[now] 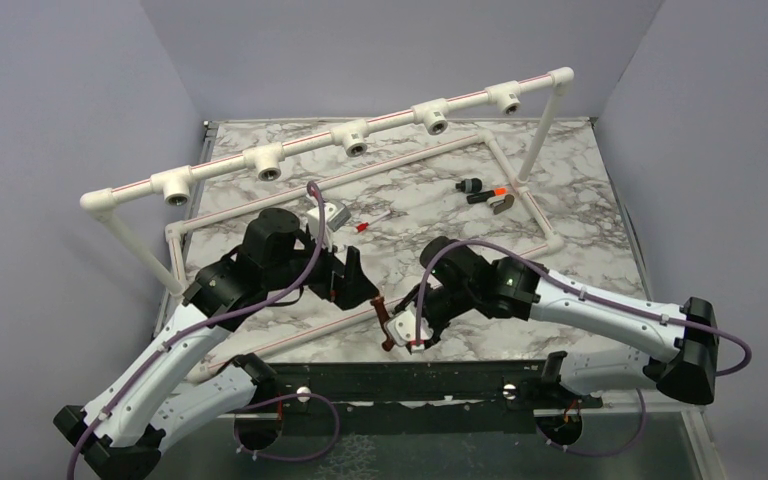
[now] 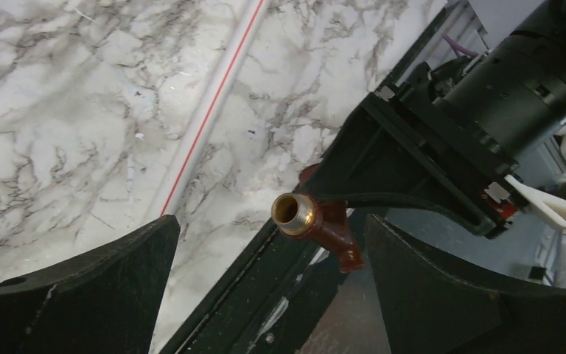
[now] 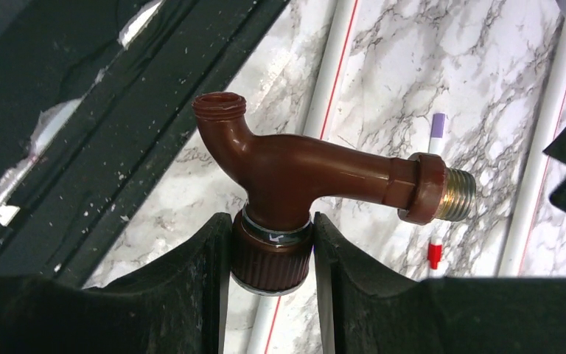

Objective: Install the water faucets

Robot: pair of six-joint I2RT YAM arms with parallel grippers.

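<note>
Right wrist view puts the water faucet [image 3: 295, 173] in plain sight: a reddish-brown tap with a short bent spout pointing up and left, and a brass threaded end past a collar on the right. The right hand [image 3: 273, 254] is closed on the ribbed cap at its base, one finger on each side, so body, spout and thread all stand free. From the top external view the tap hangs low over the near edge of the bench [image 1: 580, 180], just by the dark front rail and between the two hands. The left hand [image 2: 269, 232] is spread wide and holds nothing. Its own camera looks into the brass mouth of the thread, which sits beyond its fingers without touching them.

Judging from that, the step is a pass or a second grip before the tap goes to one of the white tee fittings [image 1: 353, 137] on the raised pipe rail at the back, well apart from here. To do it well, the left hand should close on the brown body behind the collar, never on the thread, which needs to be bare to enter a socket. The right hand ought to let go only once that grip is firm, since the round cap could turn. A low pipe [image 2: 206, 110] with a red stripe lies on the bench near the pair, and both hands should keep off it.
</note>
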